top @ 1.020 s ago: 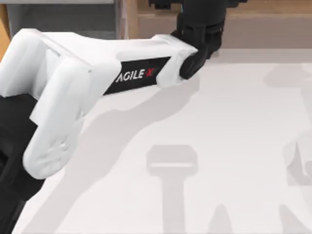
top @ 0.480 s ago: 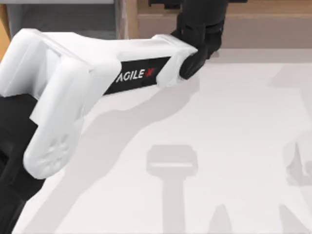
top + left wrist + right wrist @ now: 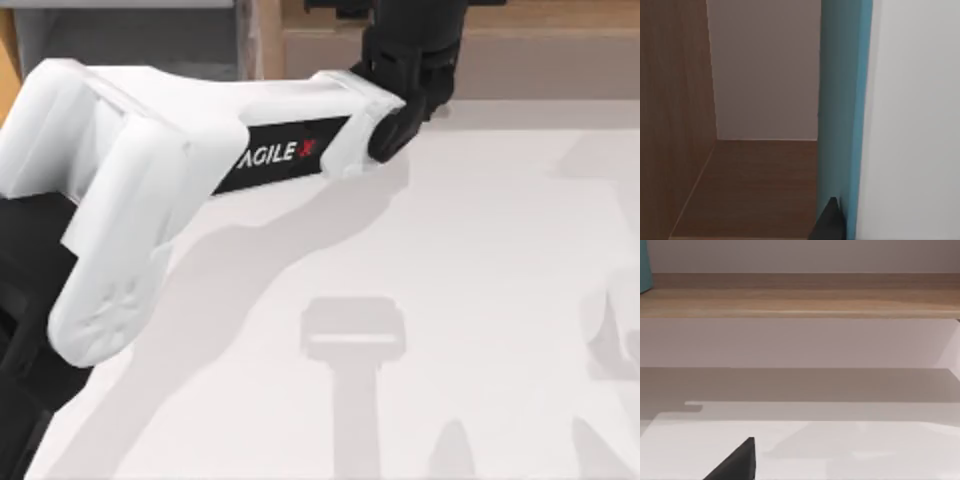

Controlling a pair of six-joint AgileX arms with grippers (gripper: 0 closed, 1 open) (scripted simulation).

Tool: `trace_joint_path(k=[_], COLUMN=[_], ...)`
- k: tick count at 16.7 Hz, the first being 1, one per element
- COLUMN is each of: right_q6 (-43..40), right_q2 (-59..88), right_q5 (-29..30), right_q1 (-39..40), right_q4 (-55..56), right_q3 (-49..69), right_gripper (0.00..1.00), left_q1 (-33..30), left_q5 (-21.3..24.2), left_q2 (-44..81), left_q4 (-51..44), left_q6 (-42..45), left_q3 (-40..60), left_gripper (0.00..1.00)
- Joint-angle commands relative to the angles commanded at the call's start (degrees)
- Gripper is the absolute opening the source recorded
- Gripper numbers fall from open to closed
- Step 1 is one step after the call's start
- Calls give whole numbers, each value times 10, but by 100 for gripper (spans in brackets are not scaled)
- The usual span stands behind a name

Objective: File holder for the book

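Observation:
My left arm stretches from the lower left to the table's far edge. Its black gripper hangs over the long brown shelf, to the right of the file holder with its grey inside and tan side wall. In the left wrist view the book stands upright and very near, with its teal cover and white page block. A dark fingertip presses on the cover. Beyond the book lie a brown wooden floor, a brown side wall and a grey back wall. The right wrist view catches a teal corner of the book.
In the right wrist view one dark fingertip of my right gripper shows above the white table, facing the brown shelf from a distance. Shadows of both arms fall across the white tabletop.

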Motion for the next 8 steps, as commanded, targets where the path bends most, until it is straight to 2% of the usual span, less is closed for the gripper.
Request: trace_joint_path(k=[8], right_q6=[0], right_q2=[0], right_q5=[0], right_q1=[0], right_q4=[0], right_q3=[0], right_gripper=[100], left_q1=[-2], left_q5=[0], left_q2=[-12], left_q4=[-27], left_q6=[1], left_q3=[16], left_gripper=[0])
